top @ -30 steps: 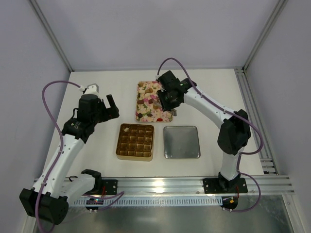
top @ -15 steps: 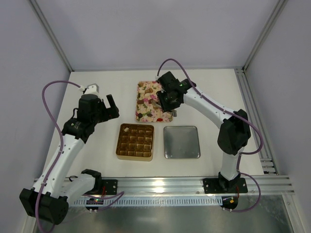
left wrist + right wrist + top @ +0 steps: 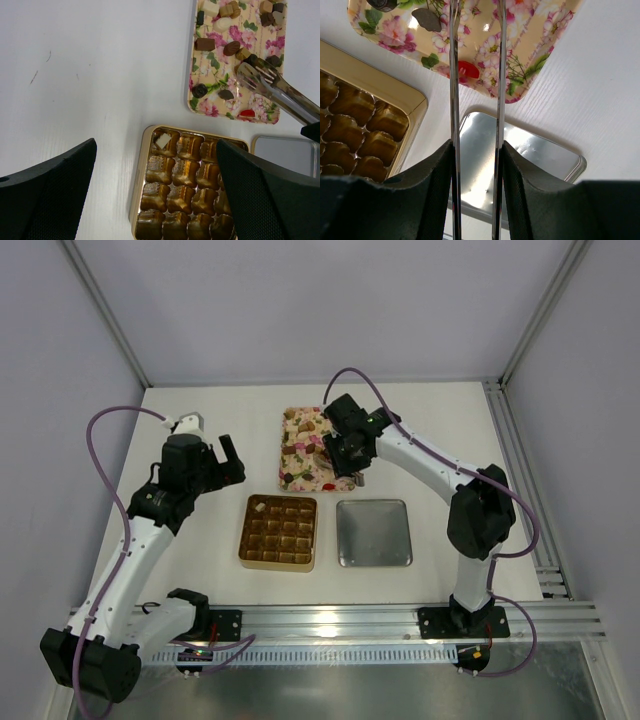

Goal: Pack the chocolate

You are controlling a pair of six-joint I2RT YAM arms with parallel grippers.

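Note:
Several chocolate pieces (image 3: pixel 304 439), brown, dark and cream, lie on the pink flowered tray (image 3: pixel 298 478). They also show in the left wrist view (image 3: pixel 205 44). The gold box (image 3: pixel 243 536) holds one cream-white piece (image 3: pixel 162 140) in its far-left cell; its other visible cells are empty. My right gripper (image 3: pixel 346 447) is shut on metal tongs (image 3: pixel 453 100), whose arms stand apart. The tongs' tips (image 3: pixel 254 74) hover among the pieces at the tray's right side. My left gripper (image 3: pixel 226 454) is open and empty above the table, left of the tray and beyond the box.
A silver square lid (image 3: pixel 374 533) lies right of the gold box, just in front of the tray. A red wrapped piece (image 3: pixel 467 69) and a dark piece (image 3: pixel 426 19) sit near the tray's near edge. Frame posts and a rail bound the table.
My right gripper and the tongs have sunk slightly lower over the tray. The left arm has not moved.

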